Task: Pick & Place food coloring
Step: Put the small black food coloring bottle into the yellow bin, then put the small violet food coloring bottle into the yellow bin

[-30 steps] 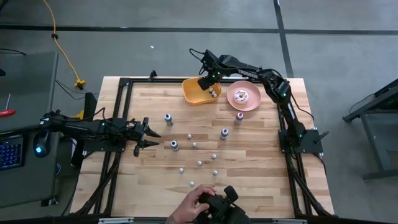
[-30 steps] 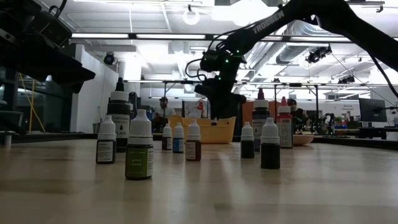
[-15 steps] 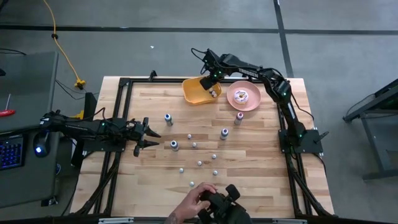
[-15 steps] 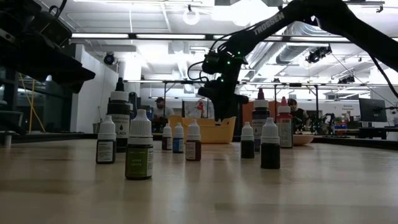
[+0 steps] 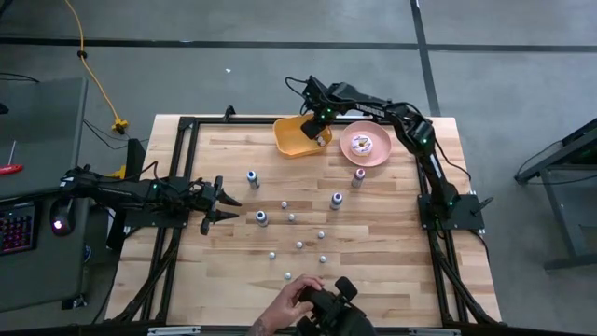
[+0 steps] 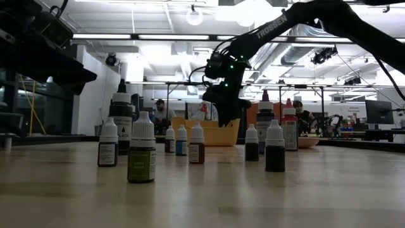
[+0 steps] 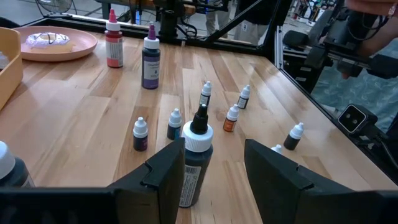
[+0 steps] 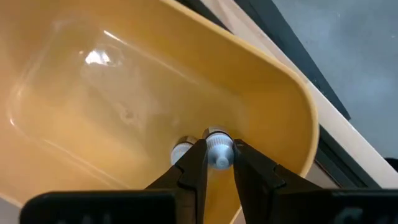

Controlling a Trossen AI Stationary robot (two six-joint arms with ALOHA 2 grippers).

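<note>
The job looks barely begun: one small bottle [image 8: 181,150] already lies in the yellow bin [image 5: 291,137] at upper centre, while about ten bottles [image 5: 292,217] wait mid-table (left gripper [image 5: 224,203] idle at left, fingers apart). The right gripper [image 8: 218,163], inside the bin, has its fingers narrowly parted around a white-capped bottle [image 8: 218,149], seemingly letting go.

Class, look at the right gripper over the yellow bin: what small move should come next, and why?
Probably open wider to drop the bottle. The right gripper pinches a white-capped bottle inside the yellow bin, beside another bottle already lying there.
</note>
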